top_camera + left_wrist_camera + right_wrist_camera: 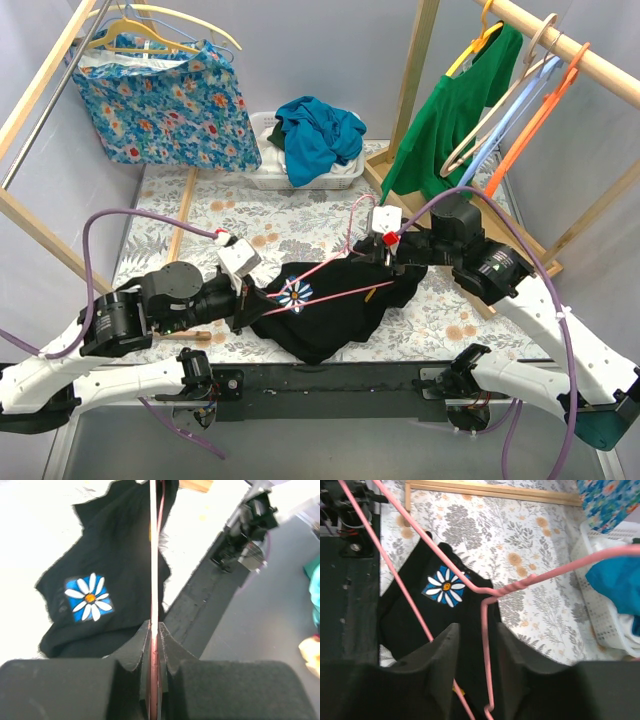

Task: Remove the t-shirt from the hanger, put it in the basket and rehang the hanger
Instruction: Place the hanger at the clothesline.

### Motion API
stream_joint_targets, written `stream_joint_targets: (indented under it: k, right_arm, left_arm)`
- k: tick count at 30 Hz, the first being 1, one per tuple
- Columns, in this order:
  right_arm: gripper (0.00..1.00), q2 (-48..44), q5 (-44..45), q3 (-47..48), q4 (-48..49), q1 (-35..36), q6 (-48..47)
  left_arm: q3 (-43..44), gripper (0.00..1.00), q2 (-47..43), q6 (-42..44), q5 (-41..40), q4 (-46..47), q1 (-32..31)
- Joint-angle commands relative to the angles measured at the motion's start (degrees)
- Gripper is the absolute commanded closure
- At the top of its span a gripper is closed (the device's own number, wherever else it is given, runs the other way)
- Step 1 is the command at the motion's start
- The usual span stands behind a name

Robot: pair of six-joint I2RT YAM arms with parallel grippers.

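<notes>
One black t-shirt [330, 320], one pink hanger [514, 586], one basket [265, 180], perhaps four hangers [541, 115] at right

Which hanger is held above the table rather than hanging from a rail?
The pink wire hanger, held above the black t-shirt on the table, with the left fingers shut on it. The others, such as the orange hanger, hang from the wooden rail.

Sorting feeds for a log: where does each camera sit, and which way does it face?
Top external: above, behind, looking down on floral-cloth table; both arms show.
Left wrist: faces black daisy-print t-shirt past left gripper, shut on pink wire hanger.
Right wrist: looks down past right gripper, astride the hanger.
Shared: all show the daisy patch.
</notes>
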Motion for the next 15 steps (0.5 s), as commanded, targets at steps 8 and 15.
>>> stream_joint_targets:
  k: [8,15]
  right_arm:
    - [0.40,-1.4,21.7,-8.3,8.8,-0.3,12.4]
    - [0.41,-6.1,31.8,-14.1,15.4,-0.2,21.9]
  left_arm:
    - [9.0,1.00,-2.2,0.5,-9.0,-5.9,0.2]
    - [13.5,1.00,-2.9,0.3,-12.4,-7.8,0.2]
